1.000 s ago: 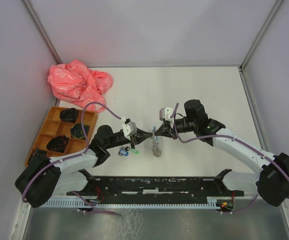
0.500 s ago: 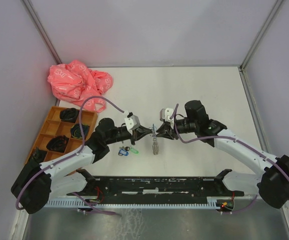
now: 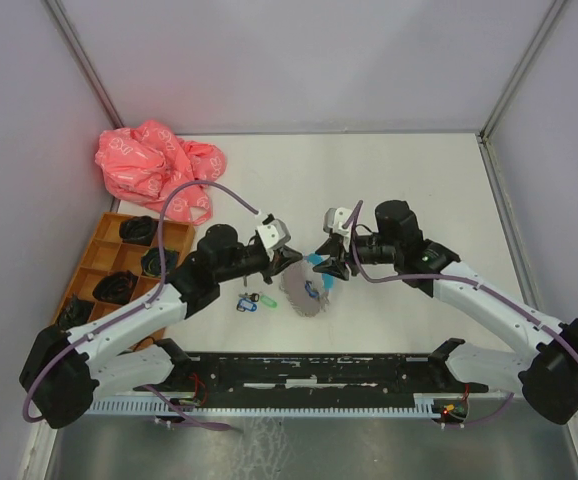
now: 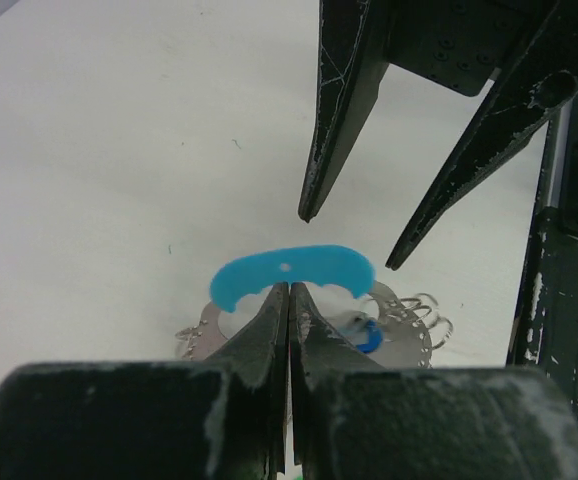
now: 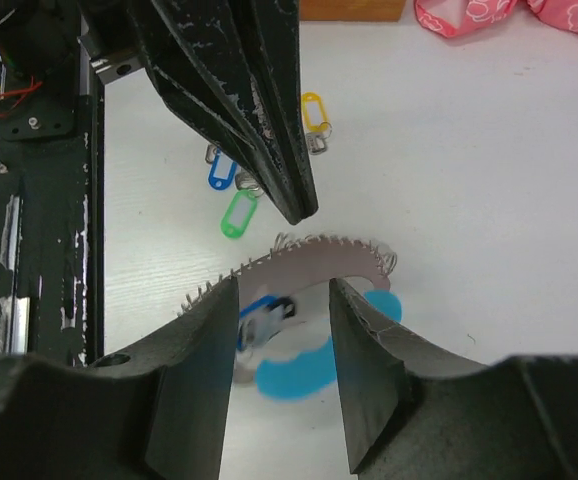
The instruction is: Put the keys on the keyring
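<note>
On the left side of the table lie one crumpled pink bag and, nearer the arms, one orange tray. At least four of its compartments hold dark things, too small to identify.

Next comes the left gripper. Its two fingers are pressed together, and I can see nothing between them. In the right wrist view its tip hangs just above the keyring and looks free of it.

Three loose keys lie close together on the table, just left of the keyring: one has a yellow tag, one a blue tag and one a green tag. Their metal parts are hard to make out.

The single keyring is under the two gripper tips, a grey loop with a light-blue curved section. It is blurred, so I cannot tell if it lies flat on the table. A second blue tag sits inside the loop, also blurred; whether it is threaded on I cannot tell.

The right gripper has its fingers spread wide and holds nothing; the keyring shows below the gap.
</note>
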{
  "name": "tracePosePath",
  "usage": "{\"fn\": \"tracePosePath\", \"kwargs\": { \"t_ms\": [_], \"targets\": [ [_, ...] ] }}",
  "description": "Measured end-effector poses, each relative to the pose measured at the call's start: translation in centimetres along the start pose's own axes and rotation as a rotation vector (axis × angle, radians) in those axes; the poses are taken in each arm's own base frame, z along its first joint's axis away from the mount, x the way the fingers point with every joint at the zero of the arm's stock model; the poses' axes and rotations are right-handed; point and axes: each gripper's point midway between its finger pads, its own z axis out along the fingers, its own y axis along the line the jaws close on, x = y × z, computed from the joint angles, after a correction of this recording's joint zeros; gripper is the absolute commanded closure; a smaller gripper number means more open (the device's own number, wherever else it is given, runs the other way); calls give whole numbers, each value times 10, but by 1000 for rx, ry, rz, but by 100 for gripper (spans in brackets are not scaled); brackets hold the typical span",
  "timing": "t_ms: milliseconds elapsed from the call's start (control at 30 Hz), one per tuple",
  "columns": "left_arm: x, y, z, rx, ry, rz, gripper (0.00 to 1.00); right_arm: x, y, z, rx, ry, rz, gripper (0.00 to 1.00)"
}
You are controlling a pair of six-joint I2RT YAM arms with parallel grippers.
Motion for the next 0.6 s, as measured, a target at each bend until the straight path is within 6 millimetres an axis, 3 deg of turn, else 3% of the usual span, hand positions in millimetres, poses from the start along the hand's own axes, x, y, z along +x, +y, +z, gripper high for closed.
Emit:
{"fn": "tracePosePath", "kwargs": {
  "t_ms": [167, 267, 467, 600],
  "targets": [
    [0, 9, 2, -48, 15, -7, 95, -2, -9, -2, 97, 5, 153, 46],
    [6, 13, 3, -80, 37, -46, 82, 7, -22, -9, 226, 43, 276, 45],
    [24, 7, 9, -127, 81, -207, 70, 53, -23, -24, 403, 211, 574, 45],
    [61, -7, 22, -135, 184, -314, 69, 84, -6, -27, 449, 294, 754, 48]
  ]
}}
